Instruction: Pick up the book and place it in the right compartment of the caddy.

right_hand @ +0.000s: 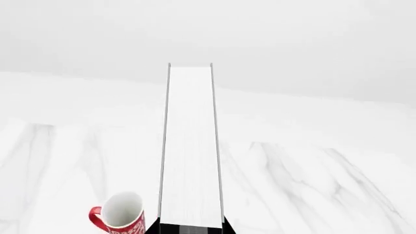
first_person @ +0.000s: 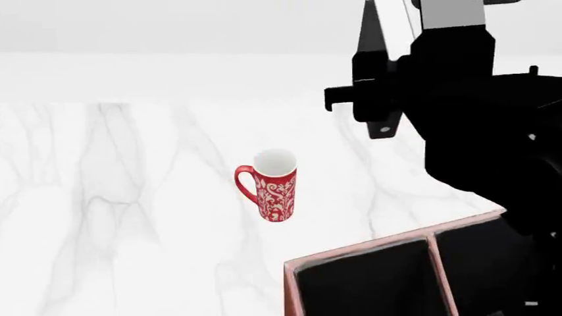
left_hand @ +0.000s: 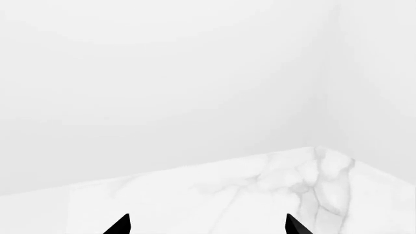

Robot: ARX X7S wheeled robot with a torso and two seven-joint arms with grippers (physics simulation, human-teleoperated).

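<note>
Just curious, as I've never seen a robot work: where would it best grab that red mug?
Likely the mug by its rim, coming straight down: it stands upright, mouth open, so one finger goes inside, one outside. The handle, on the robot's left, looks a narrow loop.

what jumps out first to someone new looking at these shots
The red-and-white patterned mug stands alone and upright on the white marble table. At the head view's right, the big black right arm holds the book in its right hand, white page edges facing the wrist camera. Below it sits the caddy, its black-lined compartments open.
</note>
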